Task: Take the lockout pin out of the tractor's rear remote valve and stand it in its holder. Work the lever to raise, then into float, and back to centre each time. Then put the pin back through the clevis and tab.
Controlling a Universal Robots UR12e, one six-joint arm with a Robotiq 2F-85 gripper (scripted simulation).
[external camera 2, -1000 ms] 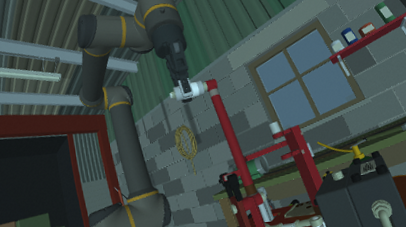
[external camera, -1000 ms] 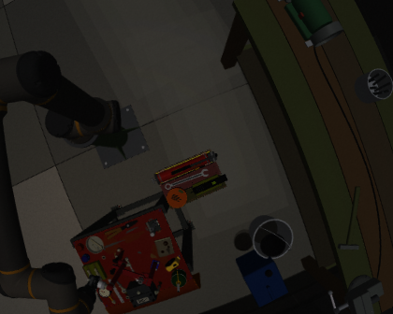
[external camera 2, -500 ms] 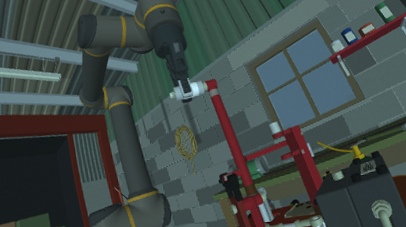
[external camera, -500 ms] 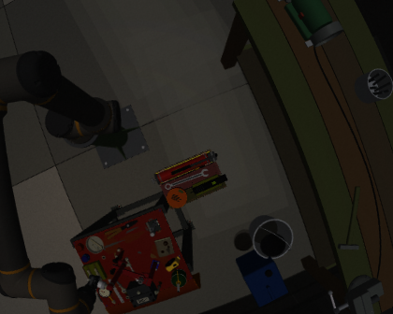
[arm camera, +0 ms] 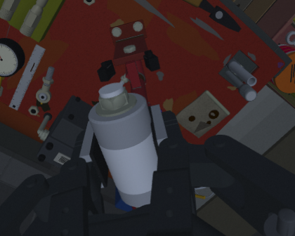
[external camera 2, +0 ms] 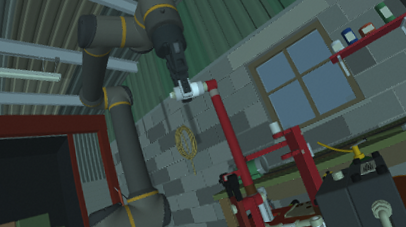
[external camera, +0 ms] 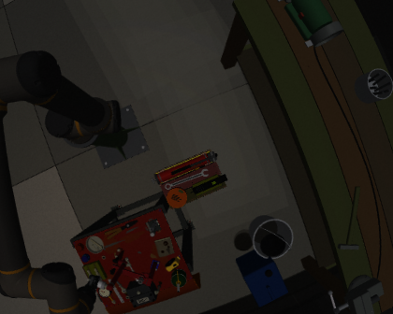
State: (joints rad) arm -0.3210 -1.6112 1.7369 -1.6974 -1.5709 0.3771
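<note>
My gripper (external camera 2: 186,92) hangs from above at the top of the tall red lever (external camera 2: 228,139). The lever rises from the red work board (external camera: 135,261) and ends in a white cylindrical handle (arm camera: 123,147) with a hex nut on its end. In the wrist camera the handle fills the middle of the picture, and the lever's red base bracket (arm camera: 128,47) lies far below. A red frame with a white-capped post (external camera 2: 296,153) stands to the right of the lever. I cannot make out the lockout pin. The gripper is closed around the lever's white handle.
Behind the work a block wall with a window (external camera 2: 303,77) and a red shelf (external camera 2: 373,31) stands. A long green bench (external camera: 323,140) runs beside the board. A red toolbox (external camera: 192,175), a bucket (external camera: 272,238) and a blue box (external camera: 262,278) sit on the floor.
</note>
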